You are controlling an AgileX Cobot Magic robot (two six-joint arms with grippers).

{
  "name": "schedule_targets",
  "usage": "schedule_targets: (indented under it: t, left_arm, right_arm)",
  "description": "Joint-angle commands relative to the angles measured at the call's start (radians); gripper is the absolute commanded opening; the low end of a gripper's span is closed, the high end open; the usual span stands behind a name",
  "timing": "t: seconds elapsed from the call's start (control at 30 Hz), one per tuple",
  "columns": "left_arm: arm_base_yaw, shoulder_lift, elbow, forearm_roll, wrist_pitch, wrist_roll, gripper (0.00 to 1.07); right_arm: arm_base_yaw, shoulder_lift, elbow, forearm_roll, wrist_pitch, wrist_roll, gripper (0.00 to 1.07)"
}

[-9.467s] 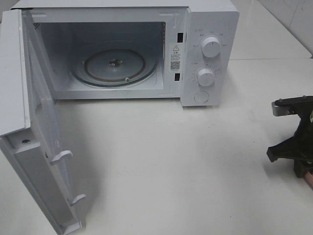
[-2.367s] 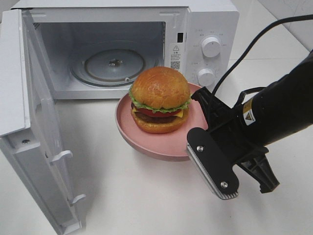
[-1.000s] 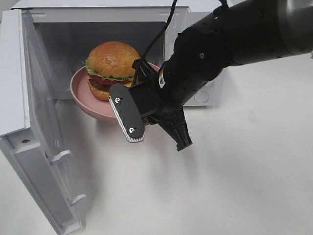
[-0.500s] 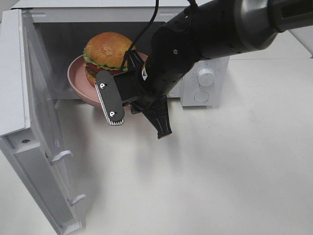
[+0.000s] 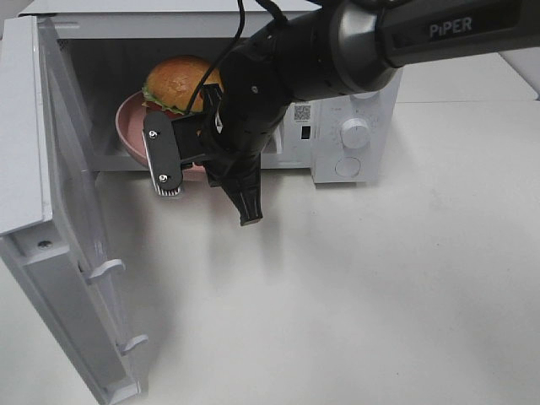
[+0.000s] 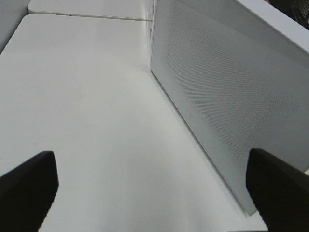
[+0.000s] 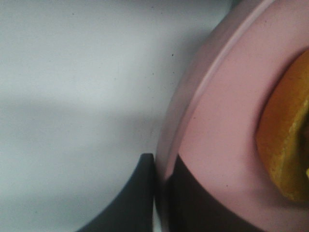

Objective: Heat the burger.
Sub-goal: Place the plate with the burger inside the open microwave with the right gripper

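A: How much of the burger (image 5: 175, 78) can you actually see?

B: From the high camera, only the glossy golden-brown top bun and a thin edge of green lettuce. The right arm (image 5: 337, 46) crosses in front and hides the lower layers. In the right wrist view just a blurred orange-yellow slice of it (image 7: 285, 145) shows at the frame's edge.

A: Where is it?

B: On the round pink plate (image 5: 125, 126), only partly inside the open cavity of the white microwave (image 5: 359, 164), the plate's near edge still out past the front lip. I cannot tell whether the plate rests on the cavity floor or hangs above it; the arm covers that part.

A: And the end effector?

B: The right end effector (image 7: 161, 186) is clenched on the plate's rim, one dark finger (image 7: 137, 198) under the outside of the rim and the other against the inside. From above, its fingertips are hidden behind its own body.

A: The other one?

B: The left end effector (image 6: 152, 193) is spread wide with nothing between its fingers (image 6: 26, 191). It hangs over the white surface (image 6: 82, 96) beside a white perforated panel (image 6: 231, 96); which part of the microwave that is, I cannot tell.

A: Anything else?

B: The microwave door (image 5: 72, 228) stands swung open on the left, its bottom cut off by the frame. One knob (image 5: 355, 132) shows clearly; the upper one is behind the arm.
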Motion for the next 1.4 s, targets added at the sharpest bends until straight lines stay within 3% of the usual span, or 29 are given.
schedule_targets:
  t: [0.03, 0.4, 0.93, 1.4]
  left_arm:
    - [0.000, -0.014, 0.002, -0.009, -0.014, -0.001, 0.98]
    - [0.000, -0.014, 0.002, 0.011, -0.014, -0.001, 0.98]
    - [0.000, -0.014, 0.002, 0.014, -0.014, -0.001, 0.98]
    - [0.000, -0.014, 0.002, 0.015, -0.014, -0.001, 0.98]
  right_arm:
    - [0.001, 0.008, -0.051, -0.046, -0.018, 0.028, 0.00]
    - [-0.003, 0.082, -0.207, -0.122, 0.045, 0.099, 0.00]
    - [-0.005, 0.138, -0.294, -0.147, 0.054, 0.100, 0.00]
    - [-0.040, 0.218, -0.430, -0.139, 0.048, 0.132, 0.00]
